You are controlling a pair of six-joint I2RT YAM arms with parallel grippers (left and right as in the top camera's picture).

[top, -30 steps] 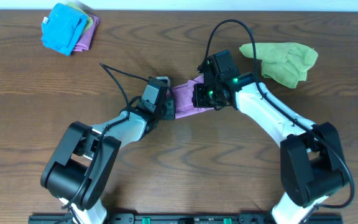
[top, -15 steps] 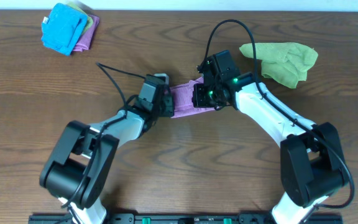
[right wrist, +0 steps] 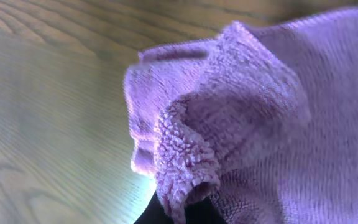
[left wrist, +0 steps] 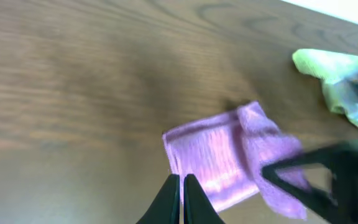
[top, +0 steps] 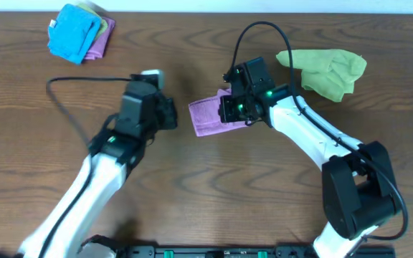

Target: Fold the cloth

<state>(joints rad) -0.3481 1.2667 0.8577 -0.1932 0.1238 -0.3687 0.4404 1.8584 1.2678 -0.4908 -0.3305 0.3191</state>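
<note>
At the overhead frame's upper left a blue cloth [top: 72, 34] lies on the bench [top: 192, 204]. Left of centre the left claw [left wrist: 180, 182] hangs pressed together, empty. The cloth [top: 206, 118] lies at centre, its right edge pinched in the right claw [top: 229, 112]; a lime-green cloth [top: 326, 70] sits upper right

Counting two grippers: left gripper [top: 171, 115], right gripper [top: 225, 112]. Logging two loose cloths: pinkish-purple cloth [top: 206, 119] at the right gripper's tips, lime-green cloth [top: 328, 70] behind it. Noting one blue-topped stack [top: 74, 33] well apart from the left gripper.
</note>
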